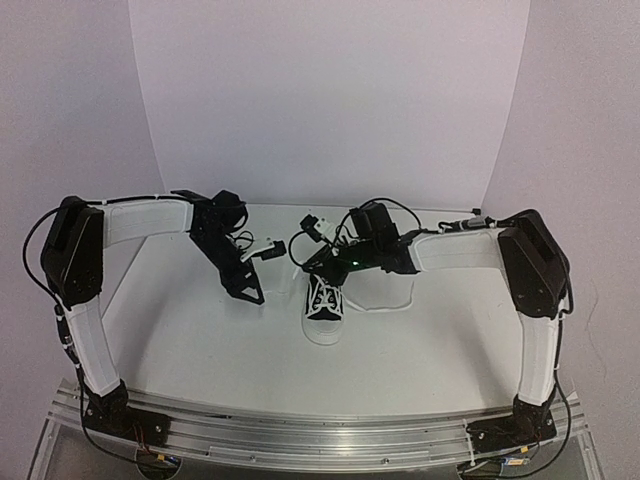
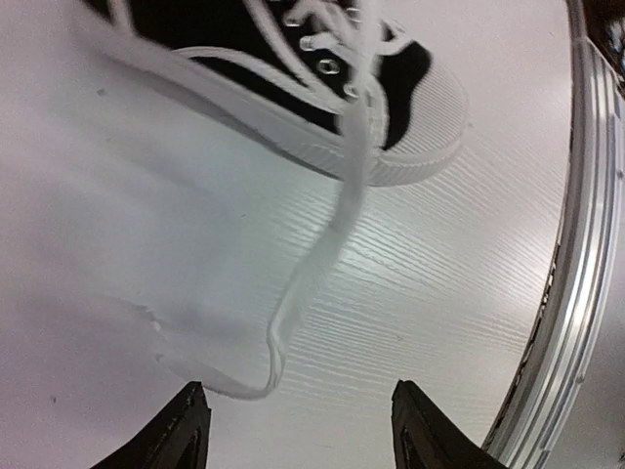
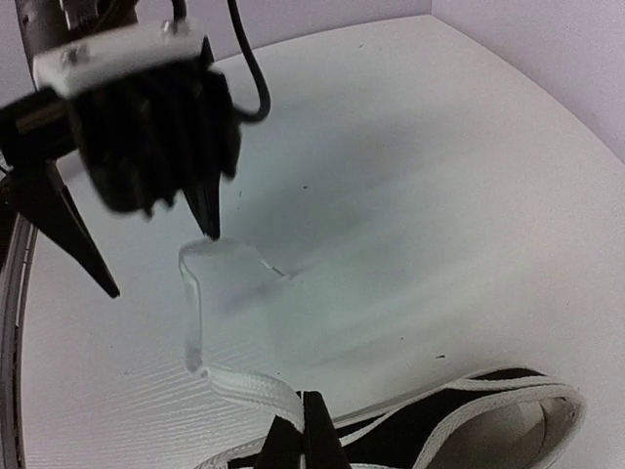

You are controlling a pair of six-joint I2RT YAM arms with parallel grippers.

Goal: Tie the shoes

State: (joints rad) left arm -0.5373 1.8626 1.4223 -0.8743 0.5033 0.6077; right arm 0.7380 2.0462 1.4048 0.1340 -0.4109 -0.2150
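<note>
The black sneaker (image 1: 325, 300) with a white toe cap stands mid-table, toe toward the arm bases. It also shows in the left wrist view (image 2: 293, 88) and the right wrist view (image 3: 469, 430). My right gripper (image 3: 305, 405) is shut on a flat white lace (image 3: 244, 386) right beside the shoe's side; in the top view it (image 1: 326, 265) is over the shoe's opening. My left gripper (image 2: 299, 386) is open and empty just left of the shoe (image 1: 250, 293). The lace's loose end (image 2: 278, 352) curls on the table just ahead of its fingers, not between them.
The other lace (image 1: 390, 300) lies looped on the white table (image 1: 200, 340) to the right of the shoe. The metal rail (image 1: 320, 430) at the near edge carries both arm bases. Flat white walls rise behind.
</note>
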